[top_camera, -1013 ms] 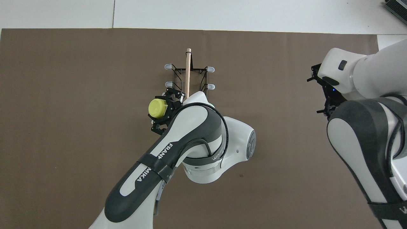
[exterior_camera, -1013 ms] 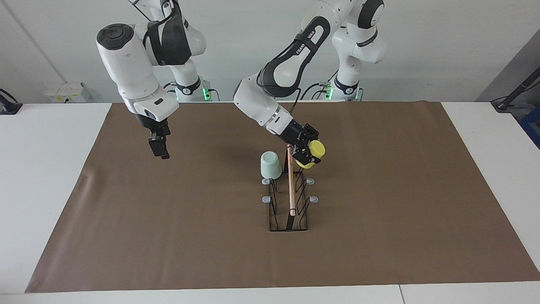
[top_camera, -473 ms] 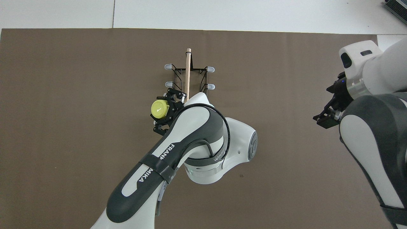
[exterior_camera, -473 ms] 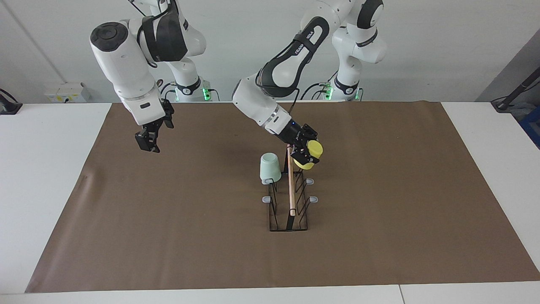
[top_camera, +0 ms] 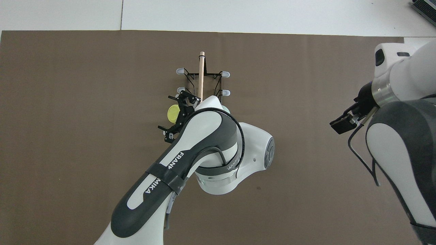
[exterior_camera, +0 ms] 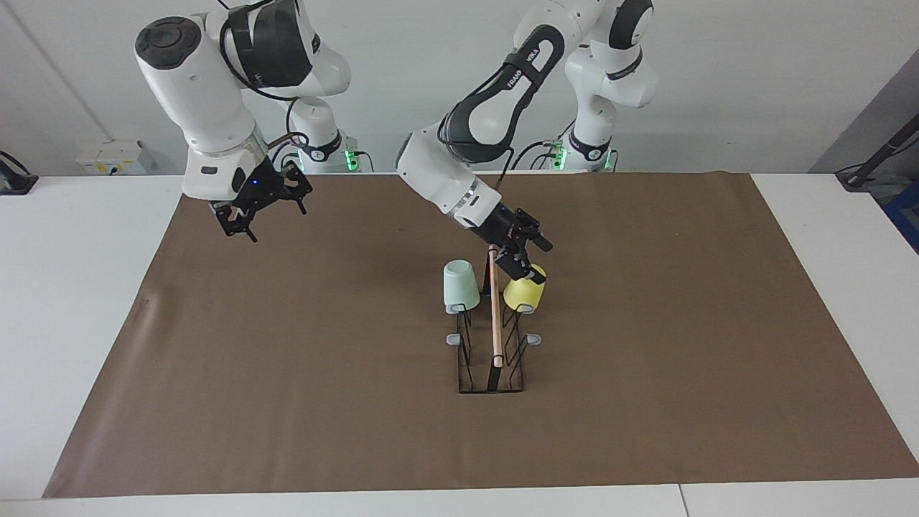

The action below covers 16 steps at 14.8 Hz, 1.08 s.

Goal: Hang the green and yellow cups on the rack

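The black wire rack with its wooden rod stands mid-table; it also shows in the overhead view. The mint green cup hangs upside down on a prong at the rack's end nearest the robots, on the right arm's side; my left arm hides it in the overhead view. The yellow cup hangs upside down on the prong across the rod from it, and shows in the overhead view. My left gripper is open just above the yellow cup, jaws spread wide. My right gripper hangs in the air over the mat toward the right arm's end.
A brown mat covers most of the white table. Bare grey-tipped prongs stick out on both sides of the rack farther from the robots.
My left gripper has opened and the yellow cup has dropped onto its prong. My right arm has lifted and drawn back toward its base, turning its gripper.
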Tool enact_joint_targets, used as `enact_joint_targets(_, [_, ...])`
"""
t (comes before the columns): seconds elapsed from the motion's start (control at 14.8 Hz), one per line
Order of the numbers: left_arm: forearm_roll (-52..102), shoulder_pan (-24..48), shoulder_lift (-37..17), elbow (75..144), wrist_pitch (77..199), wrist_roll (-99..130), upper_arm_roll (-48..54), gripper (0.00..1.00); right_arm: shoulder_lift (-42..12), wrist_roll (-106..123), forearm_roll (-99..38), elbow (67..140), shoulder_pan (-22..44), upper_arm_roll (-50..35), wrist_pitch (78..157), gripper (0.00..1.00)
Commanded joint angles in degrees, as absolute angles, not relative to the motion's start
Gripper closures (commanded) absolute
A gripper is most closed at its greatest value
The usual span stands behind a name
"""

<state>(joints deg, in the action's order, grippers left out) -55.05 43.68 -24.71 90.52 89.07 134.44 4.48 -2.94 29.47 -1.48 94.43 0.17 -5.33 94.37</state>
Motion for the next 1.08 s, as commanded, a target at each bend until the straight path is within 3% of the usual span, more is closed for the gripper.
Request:
enact_joint_targets(0.0, [-54.67, 41.23, -26.19, 88.59, 89.38, 134.30, 4.57, 0.00, -3.08, 28.82, -2.72, 94.22, -3.32, -5.54, 93.78, 0.00])
enact_joint_targets(0.27, [-54.14, 37.01, -25.67, 88.51, 92.36, 131.76, 4.57, 0.00, -2.90, 28.04, -2.03, 93.08, -3.34, -5.54, 94.48, 0.00])
enact_joint_targets(0.61, [-49.41, 28.76, -18.64, 88.68, 98.52, 122.03, 4.57, 0.00, -3.16, 18.23, -1.58, 92.29, -3.61, -5.45, 95.80, 0.00])
enact_joint_targets(1.01, [-43.16, 20.15, -16.00, 89.38, 105.99, 108.30, 4.66, 0.00, -2.99, 11.26, -0.70, 91.76, -2.81, -5.19, 93.43, 0.00])
